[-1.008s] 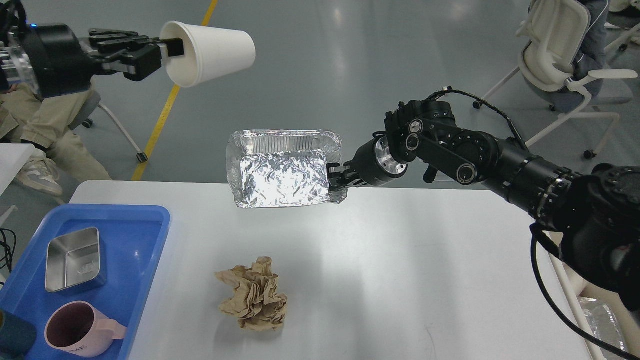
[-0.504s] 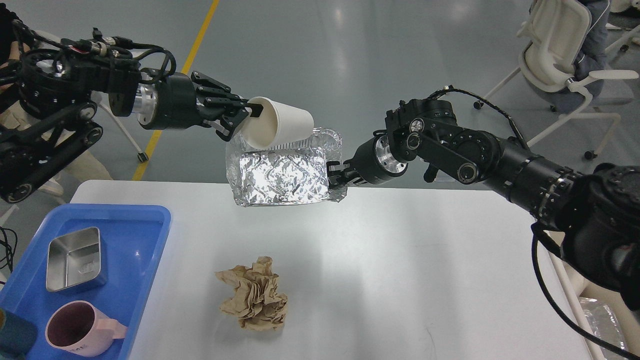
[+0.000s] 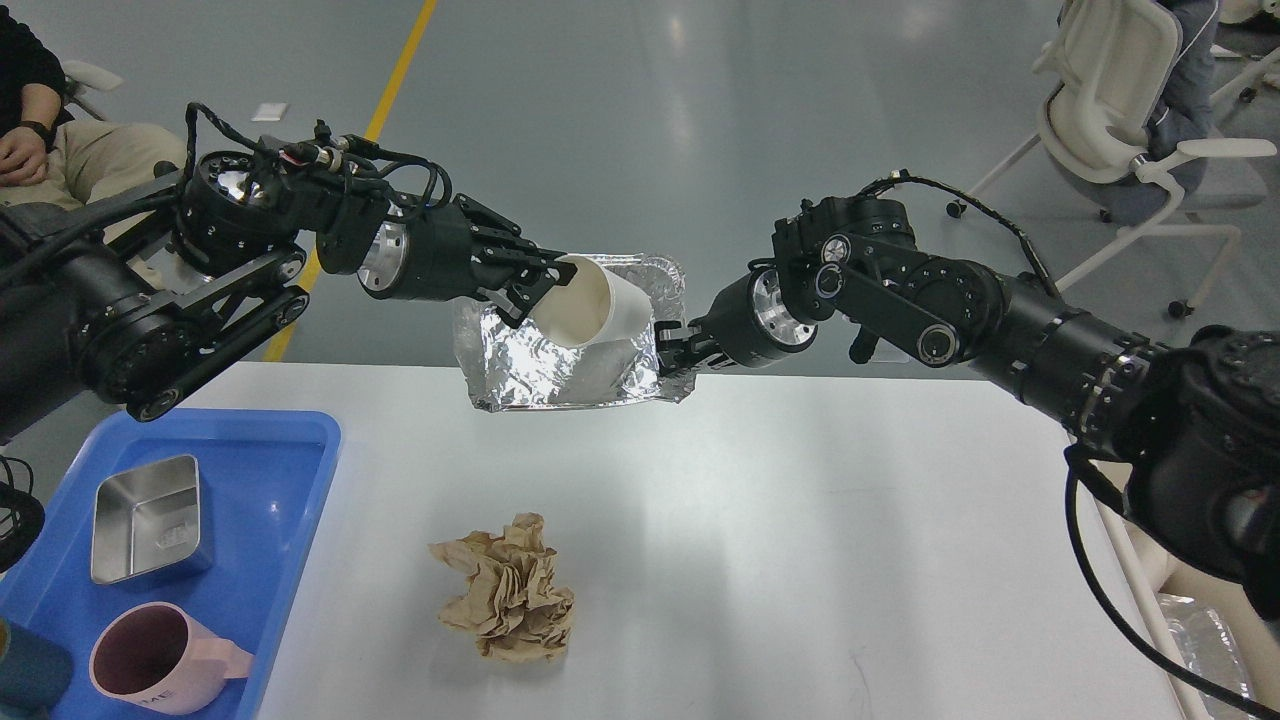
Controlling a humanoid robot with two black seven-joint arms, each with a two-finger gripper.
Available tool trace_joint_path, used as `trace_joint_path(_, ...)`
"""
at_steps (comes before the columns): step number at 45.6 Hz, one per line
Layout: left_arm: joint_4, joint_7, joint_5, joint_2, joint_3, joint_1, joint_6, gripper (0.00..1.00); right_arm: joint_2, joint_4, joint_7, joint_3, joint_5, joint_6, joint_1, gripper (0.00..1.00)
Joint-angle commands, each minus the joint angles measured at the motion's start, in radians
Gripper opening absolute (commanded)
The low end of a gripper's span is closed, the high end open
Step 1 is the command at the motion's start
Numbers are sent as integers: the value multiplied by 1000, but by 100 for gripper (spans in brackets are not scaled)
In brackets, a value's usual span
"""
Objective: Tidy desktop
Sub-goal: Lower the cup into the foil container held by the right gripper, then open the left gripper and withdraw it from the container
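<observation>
The white desktop [image 3: 800, 540] fills the lower view. My right gripper [image 3: 672, 355] is shut on the right rim of a crinkled foil tray [image 3: 520, 365], held tilted above the desktop's far edge. My left gripper [image 3: 545, 285] is opening at the rim of a white paper cup [image 3: 595, 310], which lies on its side inside the foil tray. A crumpled brown paper ball [image 3: 510, 600] lies on the desktop near the front.
A blue tray [image 3: 290, 470] at the left holds a steel box [image 3: 145, 517], a pink mug [image 3: 160, 660] and a dark teal object [image 3: 25, 675]. A seated person [image 3: 60, 150] is at the far left, white chairs [image 3: 1120, 110] at the far right.
My left arm has swung right and down, carrying the paper cup from the upper left into the foil tray. The right arm and the tray have stayed still.
</observation>
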Motion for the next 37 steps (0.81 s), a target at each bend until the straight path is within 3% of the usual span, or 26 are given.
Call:
trace_joint_path(1, 6, 4, -14, -15, -3, 3, 1, 35, -4, 6, 0, -1, 1, 0, 0, 0)
trace_joint_path(9, 8, 7, -87, -15, -21, 5, 7, 77, -4, 6, 0, -1, 1, 0, -1, 0)
trace_joint_path(11, 8, 7, -112, -10, -21, 5, 13, 82, -4, 6, 0, -1, -1, 0, -1, 0)
trace_joint_path(27, 9, 9, -331, 69, -20, 58, 100, 89, -1, 5, 0, -1, -1, 0, -1, 0)
trace_joint_path(37, 8, 7, -641, 200, -69, 178, 209, 92, -1, 5, 0, -1, 1, 0, 0, 0)
